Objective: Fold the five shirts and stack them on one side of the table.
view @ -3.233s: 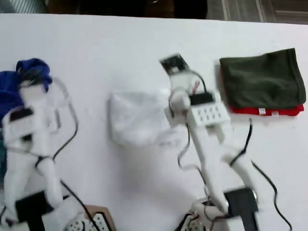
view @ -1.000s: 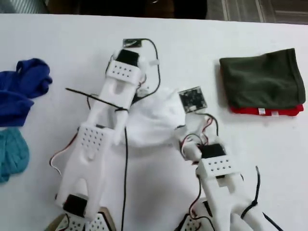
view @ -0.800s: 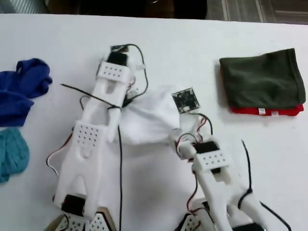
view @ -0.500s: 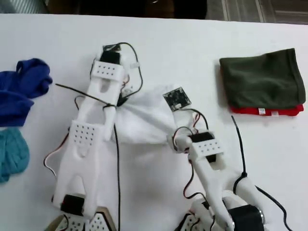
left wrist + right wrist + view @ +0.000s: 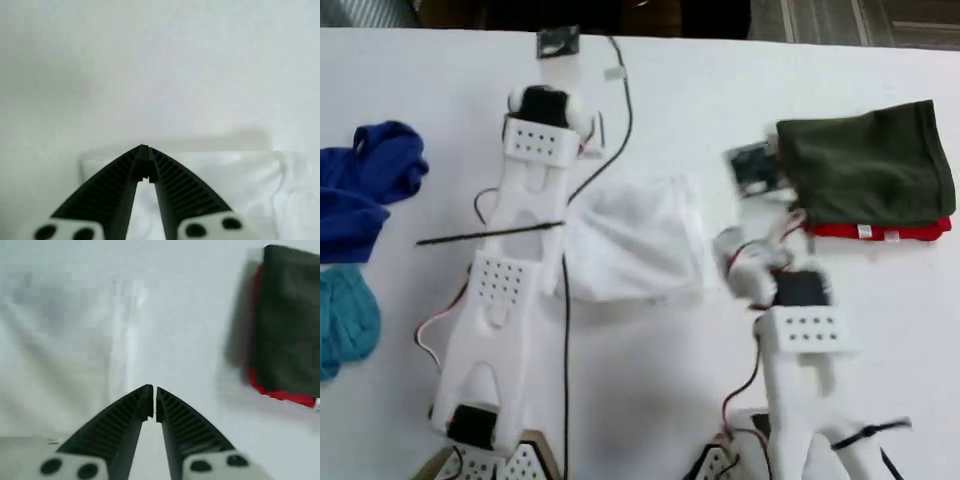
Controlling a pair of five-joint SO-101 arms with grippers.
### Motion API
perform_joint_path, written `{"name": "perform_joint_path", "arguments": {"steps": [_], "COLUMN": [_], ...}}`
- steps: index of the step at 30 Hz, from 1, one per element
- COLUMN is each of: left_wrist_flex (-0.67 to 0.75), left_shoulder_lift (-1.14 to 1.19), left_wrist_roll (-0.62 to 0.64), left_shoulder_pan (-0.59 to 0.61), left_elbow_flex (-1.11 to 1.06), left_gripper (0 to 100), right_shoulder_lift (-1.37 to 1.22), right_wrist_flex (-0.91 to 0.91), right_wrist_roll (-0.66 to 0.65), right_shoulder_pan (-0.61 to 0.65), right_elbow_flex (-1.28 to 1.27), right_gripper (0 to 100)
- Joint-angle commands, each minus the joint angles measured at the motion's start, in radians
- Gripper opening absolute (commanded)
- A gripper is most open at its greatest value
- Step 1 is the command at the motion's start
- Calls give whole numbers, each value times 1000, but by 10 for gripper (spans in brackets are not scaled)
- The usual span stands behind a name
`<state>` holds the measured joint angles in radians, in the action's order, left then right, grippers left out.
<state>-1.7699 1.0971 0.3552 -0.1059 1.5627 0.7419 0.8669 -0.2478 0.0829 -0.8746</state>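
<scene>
White shirt (image 5: pixel 638 240), folded to a rough rectangle at the middle of the table (image 5: pixel 720 90), between the two arms.
The left claw (image 5: pixel 144 176) has its tips pressed together on nothing and sits past the shirt's far edge. The right claw (image 5: pixel 153 410) is likewise closed and empty, between the white shirt and the stack. That stack is at the table's right side, a folded dark green shirt (image 5: pixel 865 160) lying on a red shirt (image 5: pixel 880 230). A blue shirt (image 5: pixel 365 185) and a teal shirt (image 5: pixel 345 320) lie bunched at the left edge. The step in hand is judged to be finishing the white shirt and moving it to the stack. Both claws should spread and each pinch through all layers at one end of the same edge. The bundle should be lifted level and set down square on the green shirt.
</scene>
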Motion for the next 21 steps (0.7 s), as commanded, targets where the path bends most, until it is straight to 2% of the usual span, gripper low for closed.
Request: {"name": "perform_joint_path", "arguments": {"steps": [1,4,6,13,15,18,21], "left_wrist_flex": [-21,-21,-21,12,117,347,549], "left_shoulder_lift": [-160,-282,-379,-852,-944,-1030,-1082], "left_wrist_roll": [-28,-25,-5,46,46,48,48], "left_shoulder_pan": [-6,-3,-3,-9,-3,2,-2], "left_elbow_flex": [41,-54,-186,-975,-1242,-1596,-1844], "left_gripper": [25,25,25,26,26,25,25], "right_shoulder_lift": [-64,-222,-331,-650,-725,-832,-931], "right_wrist_flex": [56,102,128,211,216,216,217], "right_wrist_roll": [-5,-2,44,95,95,97,160], "right_shoulder_pan": [-44,-41,-33,54,91,128,143], "right_elbow_flex": [210,374,483,779,825,887,942], "right_gripper": [20,20,20,20,20,20,20]}}
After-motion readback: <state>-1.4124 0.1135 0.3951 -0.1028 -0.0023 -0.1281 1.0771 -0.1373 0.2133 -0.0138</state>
